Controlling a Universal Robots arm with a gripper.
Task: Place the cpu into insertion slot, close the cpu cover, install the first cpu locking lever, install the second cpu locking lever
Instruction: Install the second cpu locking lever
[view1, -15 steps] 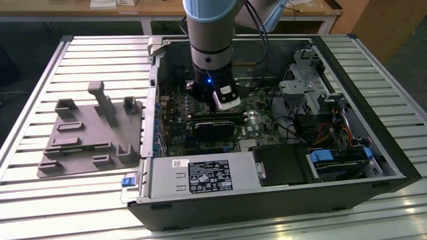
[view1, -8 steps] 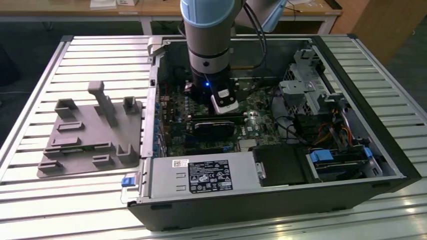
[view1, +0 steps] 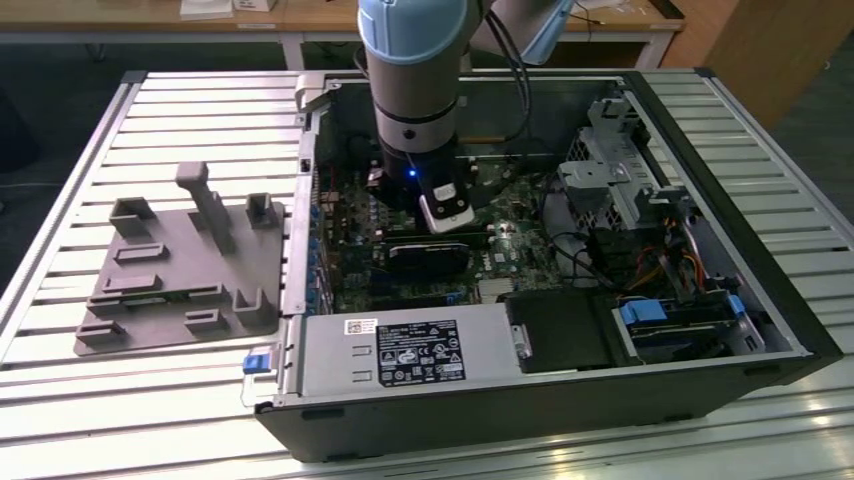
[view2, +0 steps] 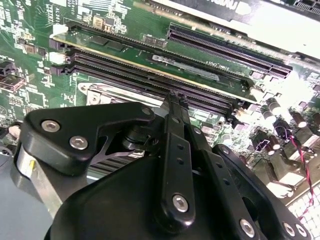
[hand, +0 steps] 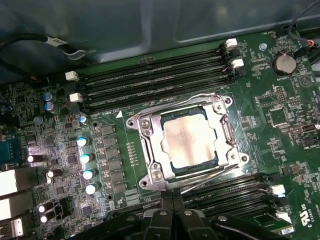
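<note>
Item, first wrist view, left to right: green motherboard (hand: 60, 145); then insertion slot (hand: 187, 142) with cpu (hand: 187, 136) seated and cpu cover (hand: 150, 145) shut flat over it. Gripper (view2: 176, 97), fingers pinched together and holding nothing, hovers just beside the socket's edge. Step judged: locking levers; next move calls for hooking a thin lever (hand: 200, 182) precisely

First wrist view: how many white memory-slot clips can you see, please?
6 white clips: four on the slots beyond the cpu cover, two on those nearer the gripper; others may be hidden.
</note>
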